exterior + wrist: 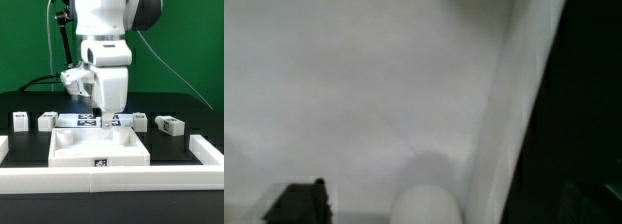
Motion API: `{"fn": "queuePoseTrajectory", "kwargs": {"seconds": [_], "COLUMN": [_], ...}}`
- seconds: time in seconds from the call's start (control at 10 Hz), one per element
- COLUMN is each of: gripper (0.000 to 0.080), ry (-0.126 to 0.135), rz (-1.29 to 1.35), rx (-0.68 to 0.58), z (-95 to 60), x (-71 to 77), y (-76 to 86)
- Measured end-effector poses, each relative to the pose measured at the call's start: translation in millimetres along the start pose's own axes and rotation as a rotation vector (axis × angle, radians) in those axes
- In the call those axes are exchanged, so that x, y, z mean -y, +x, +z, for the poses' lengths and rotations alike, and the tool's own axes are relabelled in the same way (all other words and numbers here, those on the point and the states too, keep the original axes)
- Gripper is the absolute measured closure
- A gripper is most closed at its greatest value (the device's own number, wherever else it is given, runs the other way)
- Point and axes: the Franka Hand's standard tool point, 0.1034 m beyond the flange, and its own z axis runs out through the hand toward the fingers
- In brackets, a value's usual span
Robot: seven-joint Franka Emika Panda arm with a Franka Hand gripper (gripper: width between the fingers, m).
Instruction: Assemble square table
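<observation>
Tabletop [100, 146] lies flat on the black table [25, 104], hollow side up, between the marker board [82, 119] behind and the wall [60, 182] in front. It's square, its tagged edge facing the camera; the tag [99, 163] is too small to read. 2 legs [46, 120] sit behind it on the exterior view's left, and the right leg [168, 125] lies lengthwise across the view. Gripper [103, 119] is down at the tabletop's far rim; it is open. The wrist view is blurred white, 1 dark finger [295, 203] showing.
</observation>
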Motion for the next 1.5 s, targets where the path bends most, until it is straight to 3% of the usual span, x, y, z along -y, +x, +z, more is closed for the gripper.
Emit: {"fn": "queuePoseTrajectory", "kwargs": {"seconds": [0.3, 0.6, 0.7, 0.8, 0.9, 1.0, 1.1, 1.2, 1.5], "gripper": [0.015, 0.0178, 0.0349, 0.0349, 0.0549, 0.0684, 0.0684, 0.0742, 0.0742], "ry": [0.016, 0.018, 0.019, 0.02, 0.021, 0.022, 0.02, 0.02, 0.02], "rz": [0.019, 0.032, 0.032, 0.032, 0.033, 0.033, 0.034, 0.034, 0.035], "rx": [-0.012, -0.014, -0.015, -0.015, -0.015, -0.016, -0.015, -0.015, -0.015], "z": [18.4, 21.1, 21.4, 21.9, 22.4, 22.6, 22.2, 22.2, 22.2], "x": [7.6, 6.4, 6.8, 7.2, 7.5, 7.7, 7.3, 7.3, 7.3], "y": [-6.6, -7.2, -7.2, -7.2, -7.2, -7.2, -7.7, -7.9, -7.9]}}
